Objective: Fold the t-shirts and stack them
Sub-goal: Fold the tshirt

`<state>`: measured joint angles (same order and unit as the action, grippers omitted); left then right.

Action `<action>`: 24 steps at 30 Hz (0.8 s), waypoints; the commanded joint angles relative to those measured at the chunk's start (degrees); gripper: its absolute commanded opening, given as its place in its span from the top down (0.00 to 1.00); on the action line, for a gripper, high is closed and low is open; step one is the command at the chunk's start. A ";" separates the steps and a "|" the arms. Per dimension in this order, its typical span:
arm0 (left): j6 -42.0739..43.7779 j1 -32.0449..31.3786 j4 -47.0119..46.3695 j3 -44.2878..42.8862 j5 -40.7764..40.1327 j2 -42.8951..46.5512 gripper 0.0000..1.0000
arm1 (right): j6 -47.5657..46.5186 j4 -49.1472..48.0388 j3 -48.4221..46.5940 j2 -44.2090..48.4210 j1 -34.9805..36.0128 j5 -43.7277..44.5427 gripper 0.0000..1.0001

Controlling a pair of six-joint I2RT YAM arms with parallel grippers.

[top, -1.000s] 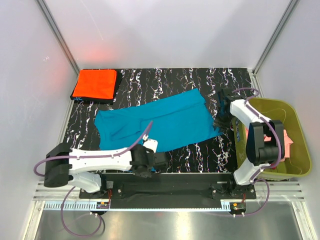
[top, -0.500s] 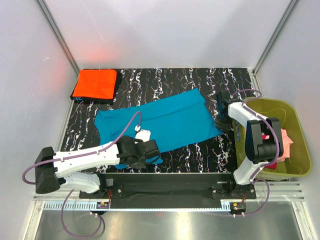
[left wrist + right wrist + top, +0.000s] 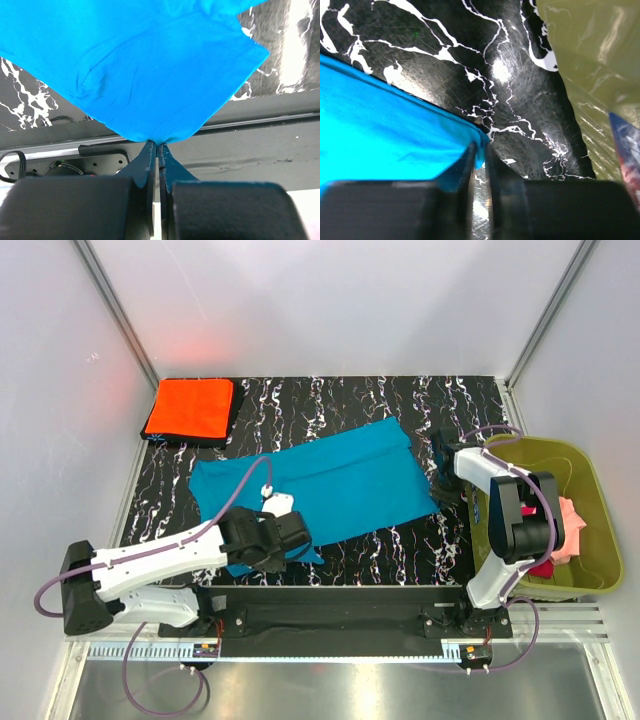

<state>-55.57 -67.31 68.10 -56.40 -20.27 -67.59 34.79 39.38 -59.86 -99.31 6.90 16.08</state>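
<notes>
- Where the glossy black tabletop (image 3: 350, 395), veined white like marble, reaches its far left corner, one orange t-shirt (image 3: 190, 408) lies folded into a flat, smooth rectangle. A thin dark edge shows beneath it.
- Left of centre, near the front edge, the left gripper (image 3: 158, 145) is clenched on the near hem of the teal-blue t-shirt (image 3: 330, 480). In the wrist view its two dark fingers (image 3: 147, 165) press together, and the stitched hem is drawn to a point between them.
- One teal-blue t-shirt, soft and matte, lies spread across the middle of the table. It forms a long slanted shape running from near left to far right, marked by a few shallow creases.
- At the shirt's right end, the right gripper (image 3: 481, 150) is closing on the cloth's near corner, with the hem stitching visible just beside its fingers. It sits close to the bin.
- One olive-green plastic bin (image 3: 590, 475), smooth-walled with rounded corners, stands off the table's right edge.
- Inside the bin are a crumpled pink cloth (image 3: 570, 515) and a magenta-red cloth (image 3: 540, 568), both partly hidden by the right arm.
- By count there are two white arms, two grippers, two shirts on the table and two bundles in the single bin.
</notes>
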 commanded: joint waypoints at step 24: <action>21.90 31.97 -2.00 -20.41 -1.26 -6.14 1.00 | -9.47 17.84 -30.40 -12.65 0.14 -8.52 1.00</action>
<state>-37.87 -38.39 68.27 -73.28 -20.25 -72.90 27.62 53.58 -86.24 -109.08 6.92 9.41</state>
